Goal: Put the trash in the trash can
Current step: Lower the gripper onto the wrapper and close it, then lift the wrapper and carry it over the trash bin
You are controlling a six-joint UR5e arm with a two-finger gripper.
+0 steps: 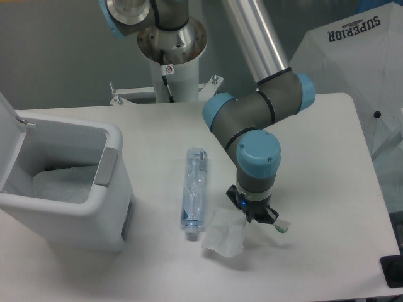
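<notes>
The arm (252,56) comes down from the top and bends at a grey elbow with blue caps. The wrist (257,165) points straight down to the table. The gripper (253,216) is low, and its fingers look closed together.

On the tabletop (315,145) the trash can (69,189) stands at the left, its lid (9,135) tipped back and a liner bag (60,182) inside. The bottle (194,189) lies right of it, cap toward the front. My pincer (252,216) is right of the bottle, touching the wrapper (223,236).
</notes>
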